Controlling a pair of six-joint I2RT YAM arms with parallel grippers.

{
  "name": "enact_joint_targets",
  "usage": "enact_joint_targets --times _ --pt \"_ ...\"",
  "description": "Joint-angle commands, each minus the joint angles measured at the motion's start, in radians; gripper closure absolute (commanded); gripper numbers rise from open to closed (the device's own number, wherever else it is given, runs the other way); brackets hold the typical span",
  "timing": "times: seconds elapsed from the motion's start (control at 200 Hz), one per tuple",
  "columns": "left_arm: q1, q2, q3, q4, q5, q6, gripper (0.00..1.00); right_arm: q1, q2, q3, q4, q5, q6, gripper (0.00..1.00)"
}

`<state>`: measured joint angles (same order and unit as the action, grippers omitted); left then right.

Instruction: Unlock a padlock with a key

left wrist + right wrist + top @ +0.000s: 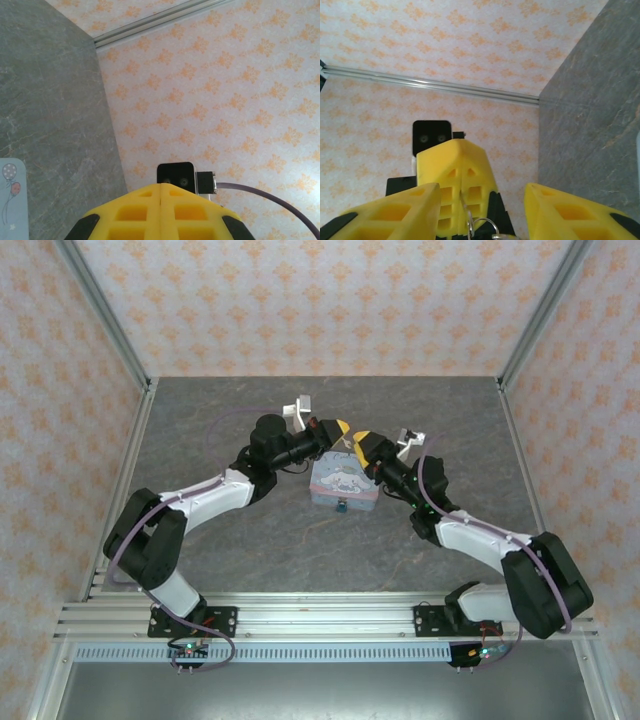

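The teal padlock (342, 507) sits against the near side of the cartoon tin (343, 480) on the bench (250, 540). Above the tin's far edge, my left hand (160, 195) is pressed together on the key (463, 202). My right hand (362, 439) stands open just short of the left's tips.

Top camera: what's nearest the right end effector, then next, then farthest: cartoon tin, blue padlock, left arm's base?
From the right end effector:
1. cartoon tin, just beside it, mid-table
2. padlock, at the tin's near edge
3. left arm's base, bottom left
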<state>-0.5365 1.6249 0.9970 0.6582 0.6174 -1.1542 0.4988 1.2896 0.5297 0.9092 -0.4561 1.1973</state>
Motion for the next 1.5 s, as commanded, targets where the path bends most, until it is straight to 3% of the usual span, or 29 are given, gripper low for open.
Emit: enact_joint_targets --times 0.0,0.555,1.011,1.496 --pt "-0.009 0.020 0.001 0.070 0.004 -0.035 1.00 0.015 0.007 0.036 0.091 -0.023 0.001 0.54" --pt "-0.023 0.048 0.026 0.063 -0.005 -0.055 1.00 0.035 0.047 0.026 0.084 -0.011 -0.001 0.69" --pt "-0.023 0.043 0.022 0.045 -0.025 -0.053 1.00 0.037 0.001 -0.031 0.069 0.016 -0.015 0.69" --pt "-0.025 0.043 0.021 0.038 -0.028 -0.054 1.00 0.035 0.007 -0.018 0.056 0.007 -0.021 0.76"
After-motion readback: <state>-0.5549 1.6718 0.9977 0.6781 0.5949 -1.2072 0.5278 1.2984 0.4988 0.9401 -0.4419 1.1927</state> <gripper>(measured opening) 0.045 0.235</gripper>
